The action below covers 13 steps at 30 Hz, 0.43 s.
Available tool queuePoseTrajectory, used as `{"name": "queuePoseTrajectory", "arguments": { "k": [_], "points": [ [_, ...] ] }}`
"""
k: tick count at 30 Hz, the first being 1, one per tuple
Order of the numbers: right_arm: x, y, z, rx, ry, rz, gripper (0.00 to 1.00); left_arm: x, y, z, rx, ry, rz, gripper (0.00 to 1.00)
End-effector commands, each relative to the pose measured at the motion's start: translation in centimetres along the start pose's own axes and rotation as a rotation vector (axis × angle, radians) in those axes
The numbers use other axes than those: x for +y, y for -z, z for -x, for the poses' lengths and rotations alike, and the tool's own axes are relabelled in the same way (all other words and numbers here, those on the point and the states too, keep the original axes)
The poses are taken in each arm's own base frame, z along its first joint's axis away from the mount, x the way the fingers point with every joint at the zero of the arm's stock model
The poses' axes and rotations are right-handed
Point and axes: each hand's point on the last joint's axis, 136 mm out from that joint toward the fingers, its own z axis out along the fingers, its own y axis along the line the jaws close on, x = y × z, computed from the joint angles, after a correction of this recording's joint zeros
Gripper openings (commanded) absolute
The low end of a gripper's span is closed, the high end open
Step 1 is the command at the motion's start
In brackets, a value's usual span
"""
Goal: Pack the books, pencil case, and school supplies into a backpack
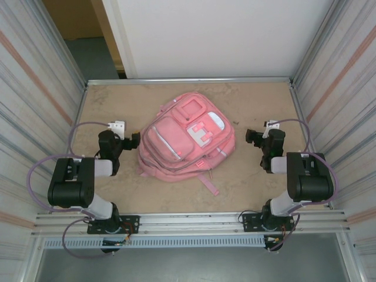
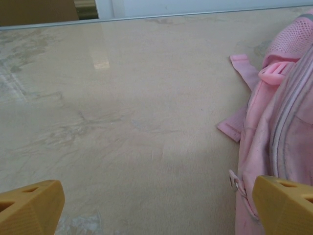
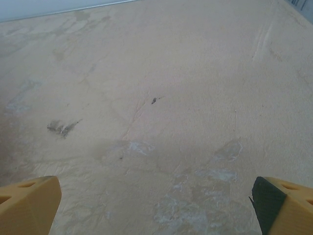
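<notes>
Subject: large pink fabric backpack (image 1: 187, 136) with paler pink and white front pockets; it lies flat at the middle of the beige mottled bench (image 1: 264, 106), pocket side up; its long axis runs on a diagonal, from the near-left toward the far-right; which end is the top cannot be told from the overhead view. A narrow pink strap (image 1: 208, 183) trails off its near edge toward the arm bases; in the left wrist view a second strap end and a pink plastic buckle (image 2: 272, 73) lie at the pack's far side, and a grey-edged zip line runs along its flank.

Left jaws: released, standing wide and holding nothing; they sit just beside the pack's left edge, pointing toward the bench's far edge; in the left wrist view the two yellow fingertips (image 2: 29, 205) stand at opposite lower corners, and the right-hand one overlaps the pack's side; contact cannot be told.

Right jaws: released, wide and holding nothing; they sit near the pack's right edge with bare bench between; the right wrist view looks across stained bench surface, its fingertips (image 3: 27, 203) far apart.
</notes>
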Motion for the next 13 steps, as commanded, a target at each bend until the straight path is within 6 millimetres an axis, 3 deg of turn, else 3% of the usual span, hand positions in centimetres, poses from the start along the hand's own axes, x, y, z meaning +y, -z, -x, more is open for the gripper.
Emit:
{"name": "queuePoseTrajectory", "arguments": {
  "k": [1, 13],
  "points": [
    [0.24, -0.19, 0.79, -0.012, 0.027, 0.01, 0.99, 0.17, -0.07, 0.43, -0.004, 0.007, 0.007, 0.98],
    [0.27, -0.15, 0.82, -0.012, 0.025, 0.02, 1.0, 0.16, -0.07, 0.48, -0.006, 0.006, 0.007, 0.99]
  ]
}}
